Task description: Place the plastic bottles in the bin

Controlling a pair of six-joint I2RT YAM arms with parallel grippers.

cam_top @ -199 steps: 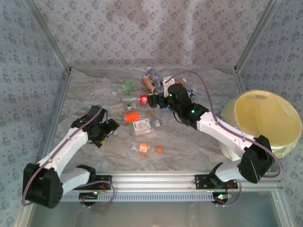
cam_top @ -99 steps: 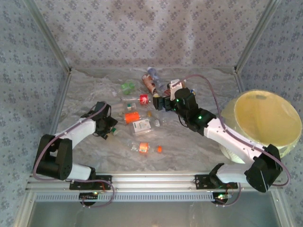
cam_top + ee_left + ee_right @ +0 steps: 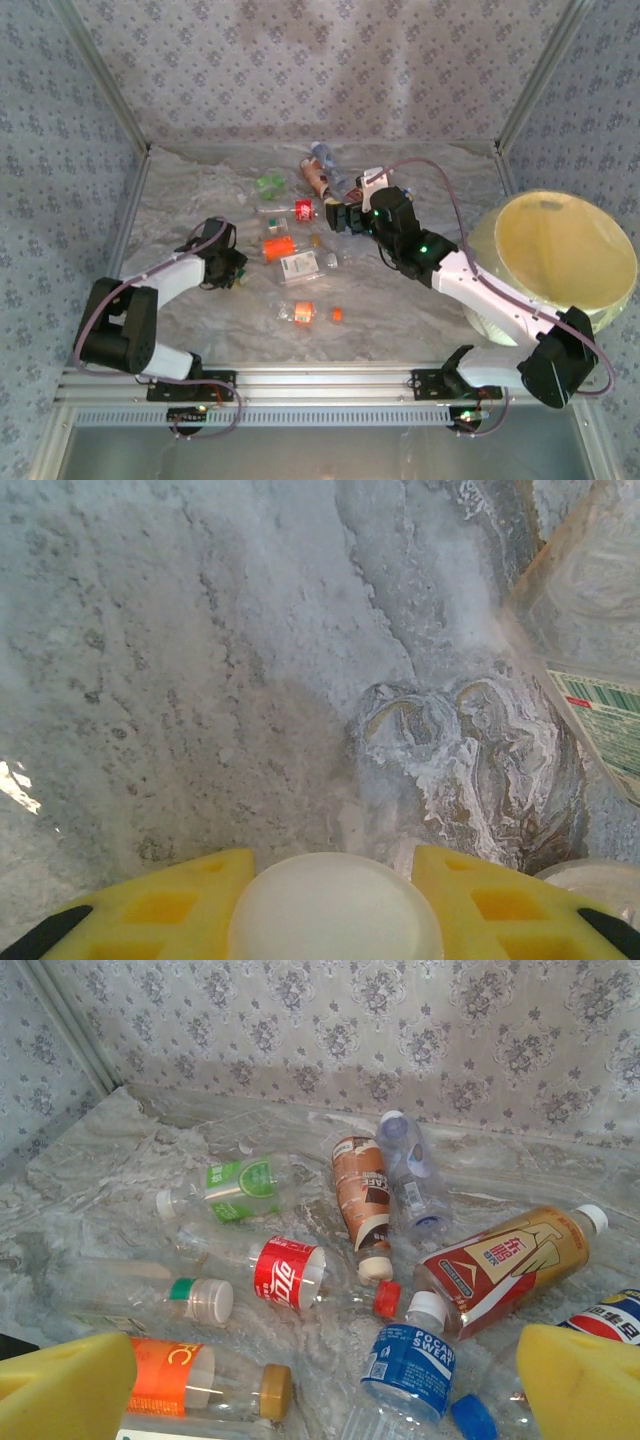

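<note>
Fingers (image 3: pixel 150 915) pinch a white cap (image 3: pixel 335 910) — left wrist close-up.

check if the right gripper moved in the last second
Yes. In the top view the right gripper has shifted slightly right, away from the red-labelled bottle and toward the bin.

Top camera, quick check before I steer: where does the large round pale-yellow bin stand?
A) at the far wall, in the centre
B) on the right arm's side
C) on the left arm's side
B: the large round pale-yellow translucent bin stands at the right, just beyond the right arm.
</note>
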